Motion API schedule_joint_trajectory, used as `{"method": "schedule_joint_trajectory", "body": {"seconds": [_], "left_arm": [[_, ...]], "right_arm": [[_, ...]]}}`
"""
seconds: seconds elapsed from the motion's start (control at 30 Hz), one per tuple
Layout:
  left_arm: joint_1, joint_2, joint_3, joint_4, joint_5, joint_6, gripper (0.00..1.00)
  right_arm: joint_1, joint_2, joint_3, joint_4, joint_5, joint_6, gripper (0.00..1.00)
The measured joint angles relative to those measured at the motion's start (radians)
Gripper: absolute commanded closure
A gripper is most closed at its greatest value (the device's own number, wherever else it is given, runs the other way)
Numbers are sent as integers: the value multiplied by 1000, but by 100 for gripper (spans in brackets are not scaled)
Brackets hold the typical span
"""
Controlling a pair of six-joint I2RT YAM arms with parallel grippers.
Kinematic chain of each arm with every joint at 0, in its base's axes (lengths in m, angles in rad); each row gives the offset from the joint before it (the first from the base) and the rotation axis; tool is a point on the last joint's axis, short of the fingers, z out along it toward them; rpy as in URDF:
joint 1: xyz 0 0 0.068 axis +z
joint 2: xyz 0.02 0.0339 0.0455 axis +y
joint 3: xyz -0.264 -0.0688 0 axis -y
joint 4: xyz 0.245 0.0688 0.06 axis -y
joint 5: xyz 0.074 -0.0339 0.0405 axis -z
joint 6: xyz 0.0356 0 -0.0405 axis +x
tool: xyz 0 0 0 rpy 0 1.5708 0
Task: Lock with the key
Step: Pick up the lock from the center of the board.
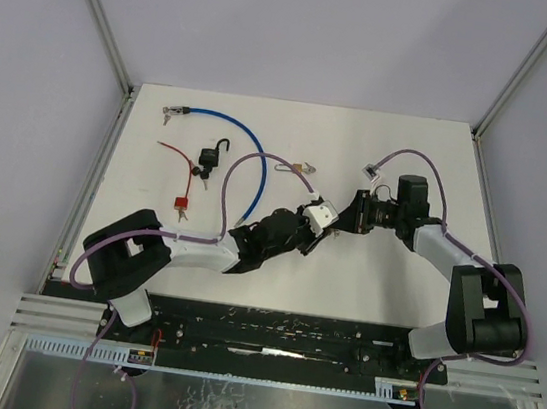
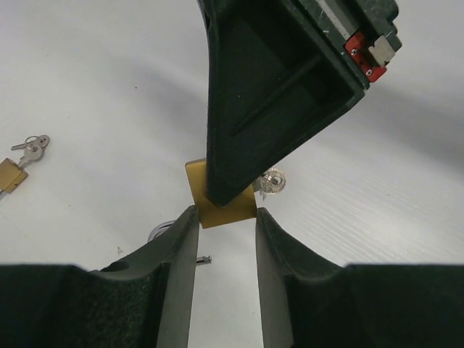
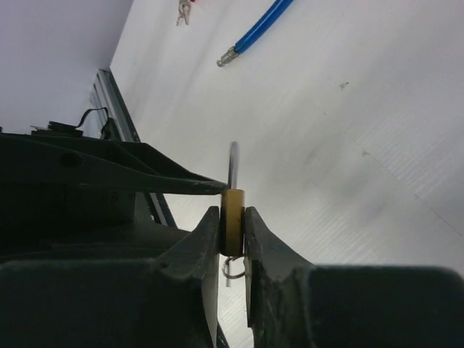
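Left gripper (image 2: 226,217): its two dark fingers fill the bottom of the left wrist view. They are closed onto the narrow edges of the brass padlock (image 3: 232,210), one finger on each side.
Right gripper (image 3: 232,214): its jaws are clamped on the padlock's two flat faces, with no gap showing on either side. In the left wrist view it comes in from above and covers the upper part of the lock.
Brass padlock: it is held by both grippers at once, where the two arms meet near the middle of the table (image 1: 413,142). It is lifted off the white surface.
Shackle (image 3: 233,163): a thin silver bar that rises from the top of the lock body in the right wrist view. Whether it is pushed home or sprung open cannot be told.
Key (image 2: 273,180): a small silvery head that shows just beside the lock's edge, next to the right gripper's finger. A wire ring hangs below the lock body. Whether the key sits in the keyhole is hidden.
Second brass padlock (image 2: 10,175): it lies on the table at the left edge of the left wrist view, with its keys (image 2: 32,147) touching it.
Blue cable (image 1: 215,114): it is spread across the far left part of the table, with its near end right beside the left gripper.
Black padlock (image 1: 210,161): it stands just below the blue cable with its shackle raised.
Red cable (image 1: 180,160): it runs left of the black padlock and ends at a small red lock (image 1: 182,203).
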Motion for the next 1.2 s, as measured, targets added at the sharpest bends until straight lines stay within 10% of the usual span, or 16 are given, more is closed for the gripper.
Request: {"method": "schedule_joint_trajectory", "body": {"seconds": [0.27, 0.47, 0.8, 1.2], "left_arm": [[-3, -2, 3, 2, -23, -1, 43], [-5, -139, -78, 6, -19, -61, 28], [140, -482, -353, 167, 187, -402, 23], [300, -548, -533, 541, 392, -1182, 35]], "right_arm": [[4, 9, 23, -47, 19, -26, 100], [4, -11, 32, -58, -23, -54, 100], [1, -175, 130, -305, -133, -350, 100], [-2, -428, 171, -579, -91, -768, 100]]}}
